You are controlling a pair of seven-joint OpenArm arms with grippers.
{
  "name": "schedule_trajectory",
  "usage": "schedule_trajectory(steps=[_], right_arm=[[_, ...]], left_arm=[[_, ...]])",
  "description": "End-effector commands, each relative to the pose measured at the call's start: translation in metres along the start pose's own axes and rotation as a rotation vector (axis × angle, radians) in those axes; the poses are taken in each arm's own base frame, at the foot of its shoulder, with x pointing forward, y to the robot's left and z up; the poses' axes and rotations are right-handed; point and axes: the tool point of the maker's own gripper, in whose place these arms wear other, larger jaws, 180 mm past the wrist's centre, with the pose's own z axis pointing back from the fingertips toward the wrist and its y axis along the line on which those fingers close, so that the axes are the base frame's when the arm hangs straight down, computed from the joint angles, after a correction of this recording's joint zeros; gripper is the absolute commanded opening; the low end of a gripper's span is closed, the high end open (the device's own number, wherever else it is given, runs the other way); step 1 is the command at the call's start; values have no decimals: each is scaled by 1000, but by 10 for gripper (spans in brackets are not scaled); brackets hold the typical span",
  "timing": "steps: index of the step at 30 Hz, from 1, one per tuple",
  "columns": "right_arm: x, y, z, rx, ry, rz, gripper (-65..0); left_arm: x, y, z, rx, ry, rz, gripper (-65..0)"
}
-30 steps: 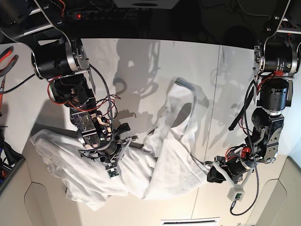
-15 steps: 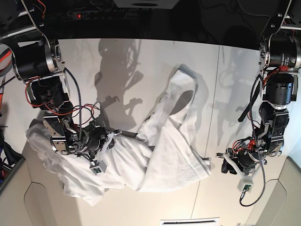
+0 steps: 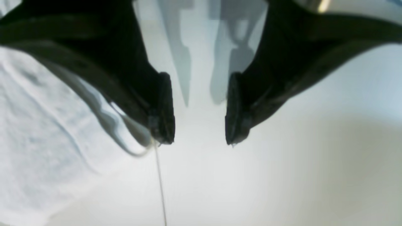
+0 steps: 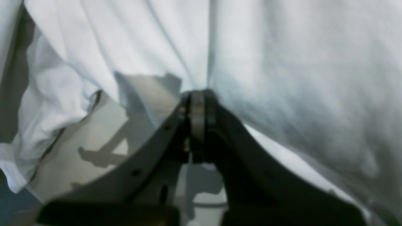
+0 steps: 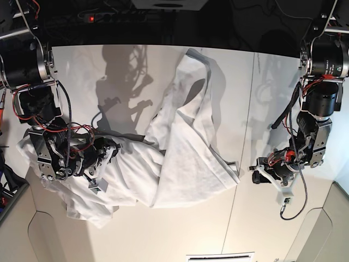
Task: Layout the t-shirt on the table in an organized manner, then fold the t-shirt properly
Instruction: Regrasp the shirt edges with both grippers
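Right gripper (image 4: 198, 103) clamped on shirt (image 5: 185, 158) edge, likely dragging cloth flat. Left gripper (image 3: 198, 110) part open, empty, just beside hem. Shirt bunched across table (image 5: 136, 229), spreading not yet done.

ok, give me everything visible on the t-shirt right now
The t-shirt is plain white, soft-looking cloth, heavily wrinkled and bunched rather than spread. It lies on the white table, one long fold running from the far edge toward the near right, the rest heaped to the left. The right pincer is shut on a pleat of it, cloth draping to both sides. The left pincer stands open over bare table, just beside the shirt's edge, not gripping it.
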Motion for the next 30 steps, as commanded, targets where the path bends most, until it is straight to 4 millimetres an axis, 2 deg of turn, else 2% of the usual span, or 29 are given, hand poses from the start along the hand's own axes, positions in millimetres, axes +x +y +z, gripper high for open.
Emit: schedule_trajectory(steps=[1, 5, 11, 21, 30], right_arm=[[10, -5, 9, -14, -11, 10, -650], [12, 0, 9, 13, -22, 15, -650], [12, 0, 9, 13, -23, 13, -650], [13, 0, 9, 14, -23, 13, -650], [14, 3, 9, 29, -33, 4, -650]], left_arm=[[23, -3, 0, -13, -57, 24, -350], [17, -22, -7, -64, -60, 97, -350], [28, -49, -10, -156, -106, 193, -350], [27, -58, -14, -153, -115, 202, -350], [26, -79, -19, -184, -122, 219, -351]])
